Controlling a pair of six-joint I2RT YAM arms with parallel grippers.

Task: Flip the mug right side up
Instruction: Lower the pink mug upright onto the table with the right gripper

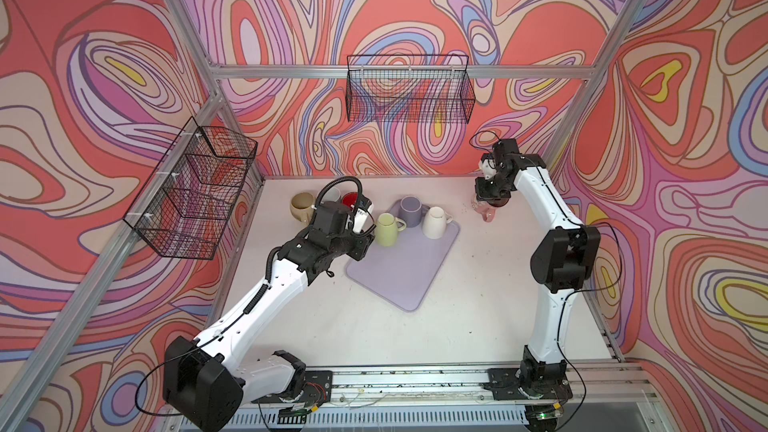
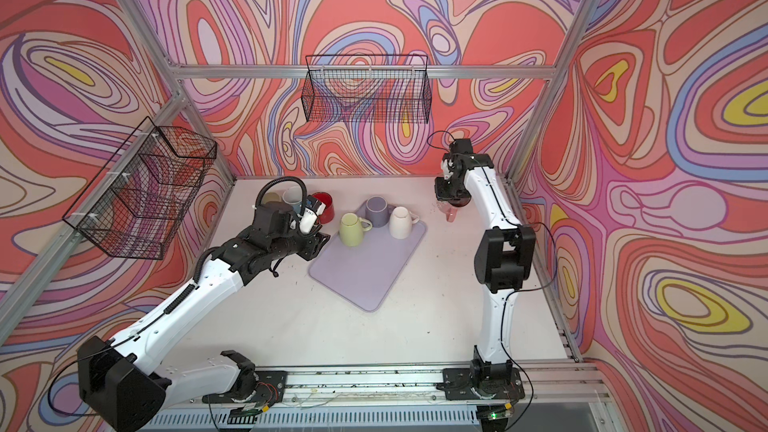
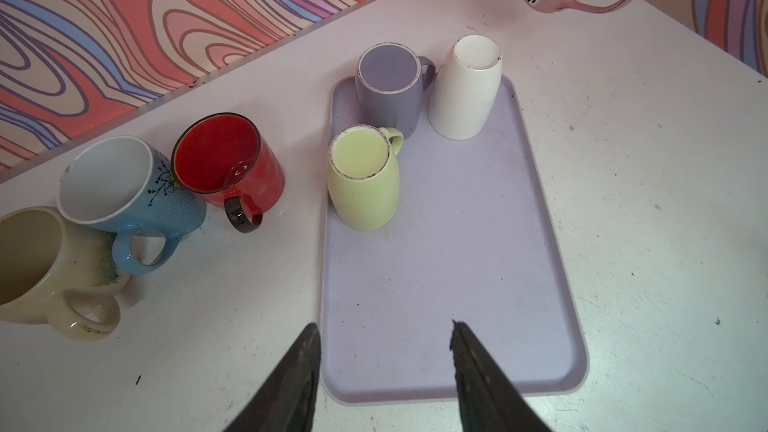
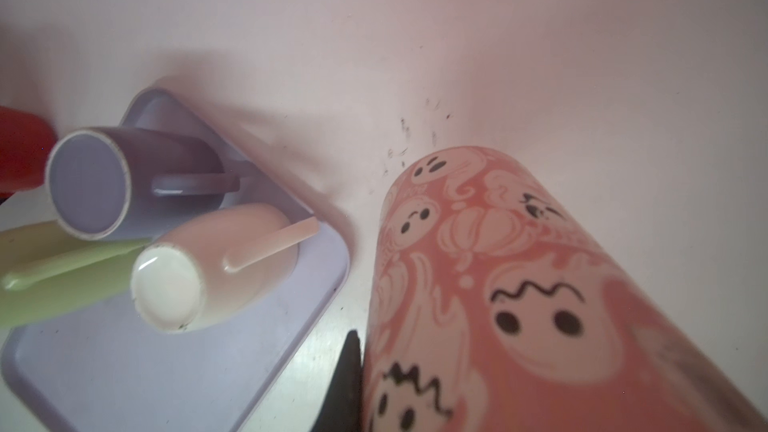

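One wide, scuffed white table (image 1: pixel 478 305) bears a smooth lilac tray (image 3: pixel 457 284) with rounded corners. Off the tray, toward the back right, the glossy pink mug (image 4: pixel 540 284) printed with ghosts hangs from the right gripper (image 1: pixel 485 197), which is clamped on its rim wall, base pointing down at the table. The turn seems nearly done: it needs lowering flat (whether it touches yet I cannot tell), then letting go. The left gripper (image 3: pixel 384 326) hovers over the tray, half spread, empty.

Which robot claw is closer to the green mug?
Left. The left gripper is open beside the green mug; the right gripper is across the tray, gripping the pink ghost mug.
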